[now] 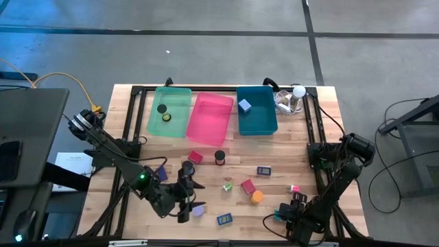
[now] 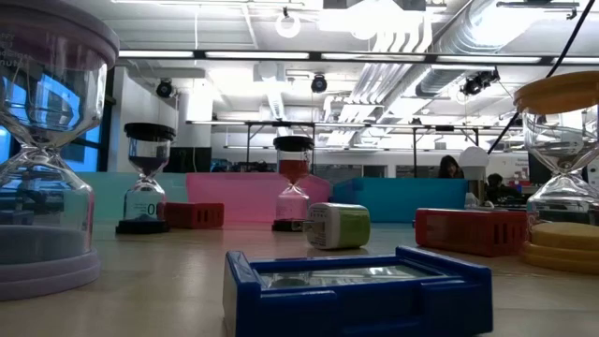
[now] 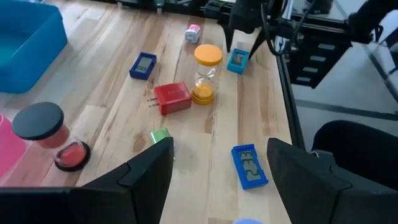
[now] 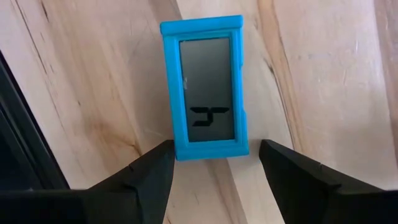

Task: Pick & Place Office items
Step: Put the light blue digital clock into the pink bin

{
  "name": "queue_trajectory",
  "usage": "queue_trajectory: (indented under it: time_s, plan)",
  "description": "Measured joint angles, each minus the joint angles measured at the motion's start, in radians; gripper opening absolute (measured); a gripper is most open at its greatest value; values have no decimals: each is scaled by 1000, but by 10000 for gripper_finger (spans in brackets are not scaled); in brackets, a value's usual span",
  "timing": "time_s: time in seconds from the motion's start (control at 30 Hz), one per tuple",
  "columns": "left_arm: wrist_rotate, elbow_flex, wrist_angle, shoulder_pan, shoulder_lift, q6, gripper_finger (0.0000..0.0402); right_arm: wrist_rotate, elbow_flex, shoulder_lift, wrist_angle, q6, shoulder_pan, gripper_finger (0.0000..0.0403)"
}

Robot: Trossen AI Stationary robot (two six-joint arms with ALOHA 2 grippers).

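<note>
Small office items lie scattered on the wooden table (image 1: pixel 137 147). A light-blue timer (image 4: pixel 205 87) lies flat near the right front corner. My right gripper (image 4: pixel 214 171) points down over it, open, its fingers either side of the timer's near end without plainly touching. My left gripper (image 3: pixel 217 168) hovers open above the table's front middle, holding nothing. Ahead of it lie a dark-blue timer (image 3: pixel 250 167), a green block (image 3: pixel 160 135), a red block (image 3: pixel 172 98) and an orange hourglass (image 3: pixel 206 71). A lavender hourglass (image 1: pixel 198 210) stands just below the left gripper (image 1: pixel 192 192).
Green bin (image 1: pixel 169 110), pink bin (image 1: pixel 211 116) and teal bin (image 1: pixel 256 110) line the far edge; the teal one holds a blue block (image 1: pixel 245 105). A red-and-black hourglass (image 1: pixel 219 157), another blue timer (image 1: pixel 264 170) and a small pink piece (image 1: pixel 293 188) stand mid-table. A white-topped gadget (image 1: pixel 295 96) sits far right.
</note>
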Motion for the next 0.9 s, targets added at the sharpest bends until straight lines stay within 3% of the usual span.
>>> queue_trajectory:
  time_s: [0.47, 0.9]
  plan:
    - [12, 2, -3, 33, 81, -30, 249, 52, -2, 3, 40, -43, -10, 231]
    - [30, 1, 62, 62, 119, 76, 249, 59, -1, 3, 66, -77, -30, 231]
